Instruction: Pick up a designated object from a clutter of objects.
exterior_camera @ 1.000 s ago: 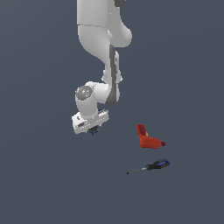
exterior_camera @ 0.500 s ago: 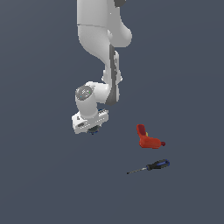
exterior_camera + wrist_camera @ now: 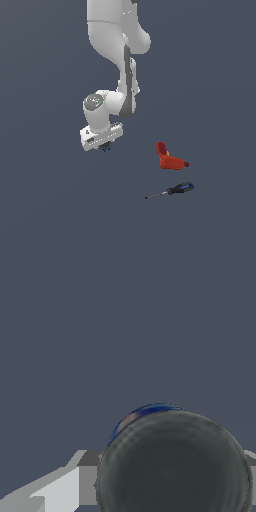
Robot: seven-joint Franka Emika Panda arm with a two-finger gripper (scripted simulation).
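Arm: a white Franka Panda arm [image 3: 117,60] reaches down from the far edge of the flat dark grey desk [image 3: 45,210], its wrist bent so the hand points at the surface.
Gripper: the gripper [image 3: 104,146] hangs low over the desk, left of the middle in the exterior view. Its pale body hides the fingers there. In the wrist view one light grey finger [image 3: 60,488] shows beside the disc, and the other side is covered. I cannot tell for certain whether the fingers pinch the disc, though the disc sits right at them.
Designated object: the dark grey disc [image 3: 175,466] fills the near part of the wrist view, round, with faint rings on its face and a blue rim showing at one edge. In the exterior view only a small dark and bluish bit of it [image 3: 106,147] peeks out under the gripper.
Disc and desk: whether the disc touches the desk or hangs just above it cannot be told.
Red object: a chunky red piece [image 3: 169,157] lies toward the exterior view's right, well apart from the gripper.
Screwdriver: a slim screwdriver [image 3: 171,190] with a black and blue handle lies just nearer the front edge than the red piece, its thin shaft pointing toward the exterior view's left.
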